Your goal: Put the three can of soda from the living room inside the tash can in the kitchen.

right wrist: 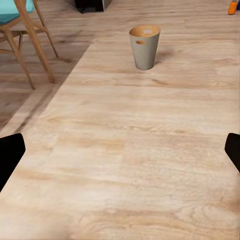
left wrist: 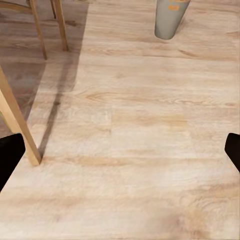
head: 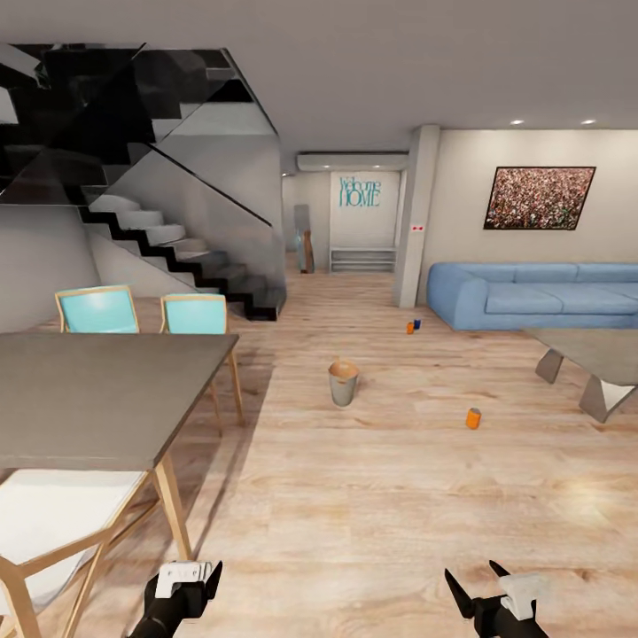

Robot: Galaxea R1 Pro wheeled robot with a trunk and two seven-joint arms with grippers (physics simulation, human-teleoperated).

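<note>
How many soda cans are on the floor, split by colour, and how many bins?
Orange soda cans: 2 (near one, far one)
Blue soda can: 1
Bin: 1
Total: 4

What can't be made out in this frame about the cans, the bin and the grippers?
- Blue can and orange can near the sofa: head view, too small to tell if touching.
- Bin contents: right wrist view, interior too small; left wrist view, its top is cut off.
- Left gripper: head view, too foreshortened to judge the finger gap.
</note>
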